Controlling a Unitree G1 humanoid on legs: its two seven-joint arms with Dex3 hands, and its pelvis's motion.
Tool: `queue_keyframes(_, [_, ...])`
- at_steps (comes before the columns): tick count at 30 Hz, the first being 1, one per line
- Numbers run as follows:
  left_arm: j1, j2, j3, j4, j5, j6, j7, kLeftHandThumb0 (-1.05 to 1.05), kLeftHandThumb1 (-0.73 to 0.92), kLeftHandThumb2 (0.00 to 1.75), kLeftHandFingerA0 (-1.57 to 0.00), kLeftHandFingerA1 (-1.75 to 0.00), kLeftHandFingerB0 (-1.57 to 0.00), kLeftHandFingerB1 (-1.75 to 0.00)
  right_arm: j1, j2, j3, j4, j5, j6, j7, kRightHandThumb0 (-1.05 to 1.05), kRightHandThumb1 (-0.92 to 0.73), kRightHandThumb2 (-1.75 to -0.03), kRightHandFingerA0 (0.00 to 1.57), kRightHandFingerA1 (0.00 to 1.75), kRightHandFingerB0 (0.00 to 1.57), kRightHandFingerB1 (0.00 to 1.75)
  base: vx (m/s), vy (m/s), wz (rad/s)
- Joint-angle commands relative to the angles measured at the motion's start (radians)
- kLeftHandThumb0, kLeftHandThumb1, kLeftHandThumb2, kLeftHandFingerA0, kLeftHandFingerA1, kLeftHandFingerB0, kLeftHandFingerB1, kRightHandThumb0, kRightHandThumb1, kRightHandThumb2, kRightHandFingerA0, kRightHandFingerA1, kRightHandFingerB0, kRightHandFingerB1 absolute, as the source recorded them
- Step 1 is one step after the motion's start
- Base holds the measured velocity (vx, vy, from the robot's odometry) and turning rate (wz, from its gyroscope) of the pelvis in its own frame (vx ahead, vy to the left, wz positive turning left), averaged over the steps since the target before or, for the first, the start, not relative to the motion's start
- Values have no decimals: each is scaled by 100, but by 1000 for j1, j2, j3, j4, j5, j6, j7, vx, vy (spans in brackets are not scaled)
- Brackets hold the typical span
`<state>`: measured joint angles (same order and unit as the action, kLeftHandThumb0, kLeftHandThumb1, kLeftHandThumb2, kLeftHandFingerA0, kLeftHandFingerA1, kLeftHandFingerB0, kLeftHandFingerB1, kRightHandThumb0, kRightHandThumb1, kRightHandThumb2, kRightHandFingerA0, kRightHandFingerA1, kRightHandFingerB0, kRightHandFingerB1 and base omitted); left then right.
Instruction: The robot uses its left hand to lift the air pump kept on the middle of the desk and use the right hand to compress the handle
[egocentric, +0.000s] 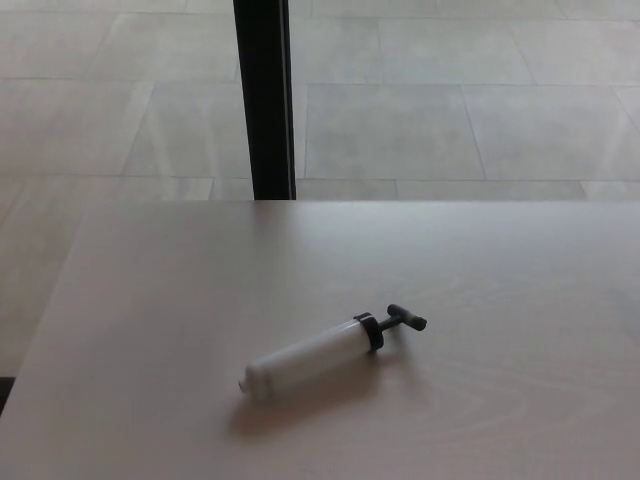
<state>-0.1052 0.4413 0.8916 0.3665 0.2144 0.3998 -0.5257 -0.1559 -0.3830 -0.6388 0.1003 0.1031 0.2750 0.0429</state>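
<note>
From the head camera I see the white cylindrical air pump (312, 357) lying on its side near the middle of the pale wooden desk (520, 300), its black T-shaped handle (404, 318) pointing to picture right and away from me. Neither of my hands shows, so I cannot say how their fingers stand. A black upright post (264, 98) rises behind the desk's far edge against a grey tiled floor (450, 90).

The air pump (312, 357) lies on the desk (150, 300), handle (406, 317) pointing right.
</note>
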Motion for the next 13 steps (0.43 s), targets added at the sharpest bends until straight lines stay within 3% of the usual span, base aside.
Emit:
queue_keyframes(1, [131, 87, 562, 441, -521, -240, 111, -67, 66, 95, -29, -57, -22, -49, 143, -95, -344, 384, 208, -267, 60, -69, -77, -64, 11, 44, 17, 29, 0, 0, 0])
queue_keyframes(5, [145, 74, 563, 505, -514, -278, 94, -67, 67, 95, -29, -56, -22, -49, 138, -65, -372, 418, 219, -269, 18, -70, -76, -63, 18, 46, 21, 30, 0, 0, 0])
queue_keyframes(6, [154, 50, 560, 574, -513, -321, 115, -69, 74, 64, -36, -51, -27, -39, 150, -33, -385, 459, 223, -310, -1, -67, -77, -62, 17, 48, 18, 30, 0, 0, 0])
queue_keyframes(9, [171, 47, 545, 633, -485, -352, 134, -65, 76, 63, -44, -50, -35, -40, 147, -21, -396, 516, 218, -338, -23, -69, -76, -63, 15, 48, 18, 31, 0, 0, 0])
queue_keyframes(13, [192, 47, 536, 686, -470, -375, 150, -64, 71, 62, -42, -51, -34, -41, 171, -10, -422, 570, 232, -370, -15, -69, -76, -63, 12, 47, 17, 31, 0, 0, 0])
